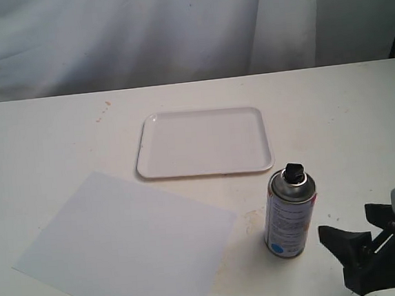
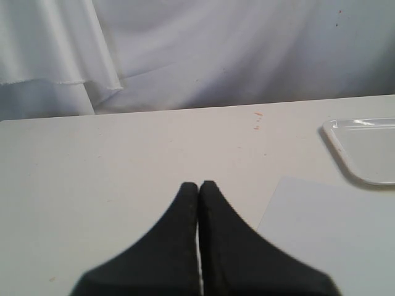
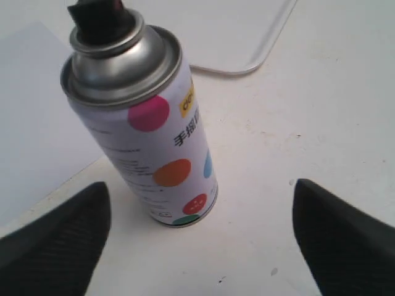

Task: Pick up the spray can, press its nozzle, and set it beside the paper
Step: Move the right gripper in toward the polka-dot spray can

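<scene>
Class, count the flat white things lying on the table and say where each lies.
2. The paper lies near left, just left of the spray can; the tray lies farther back, toward the middle. None appears hidden.

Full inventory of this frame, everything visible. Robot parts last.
spray can: 1, silvery with a white label and coloured dots, upright on the table between the paper and the right gripper, touching neither
nozzle: 1, black, on top of the spray can
paper: 1, white, flat on the near left of the table
tray: 1, white, mid-table behind the paper and the can, nothing in it
table: 1, off-white, some stains
curtain: 1, white, behind the table
left gripper: 1, black, shut, over bare table left of the paper
right gripper: 1, black, open, right of the can, holding nothing
</scene>
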`<state>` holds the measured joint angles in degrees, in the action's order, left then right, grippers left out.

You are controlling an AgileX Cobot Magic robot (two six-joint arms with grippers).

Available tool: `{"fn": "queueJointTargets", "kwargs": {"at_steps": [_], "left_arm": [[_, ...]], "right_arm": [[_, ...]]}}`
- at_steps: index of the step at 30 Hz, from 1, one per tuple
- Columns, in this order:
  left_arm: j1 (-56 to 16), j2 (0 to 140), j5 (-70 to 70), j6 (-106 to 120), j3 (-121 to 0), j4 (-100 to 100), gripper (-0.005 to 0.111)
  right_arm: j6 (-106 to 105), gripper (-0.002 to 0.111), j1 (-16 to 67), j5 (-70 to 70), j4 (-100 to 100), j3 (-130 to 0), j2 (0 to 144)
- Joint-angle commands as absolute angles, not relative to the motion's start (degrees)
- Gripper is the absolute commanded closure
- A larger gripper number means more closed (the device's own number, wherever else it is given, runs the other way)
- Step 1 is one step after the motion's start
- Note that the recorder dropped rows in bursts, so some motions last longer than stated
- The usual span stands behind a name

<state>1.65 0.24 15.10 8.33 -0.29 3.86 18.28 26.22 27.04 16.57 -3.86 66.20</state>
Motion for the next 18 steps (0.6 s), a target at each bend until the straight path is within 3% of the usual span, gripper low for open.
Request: {"fn": "queueJointTargets", "kwargs": {"at_steps": [1, 8, 18], "left_arm": [[1.8, 0.0, 15.02, 7.78, 0.0, 3.77, 0.107], [1.8, 0.0, 15.02, 7.78, 0.0, 3.77, 0.107], [1.8, 0.0, 15.02, 7.78, 0.0, 3.77, 0.107]], "right_arm": [[22.48, 0.027, 26.34, 29.03, 18.23, -3.58, 67.97], [22.48, 0.027, 26.34, 36.34, 23.29, -3.74, 75.45], [22.59, 0.027, 26.34, 35.03, 24.23, -8.56, 77.81]]}}
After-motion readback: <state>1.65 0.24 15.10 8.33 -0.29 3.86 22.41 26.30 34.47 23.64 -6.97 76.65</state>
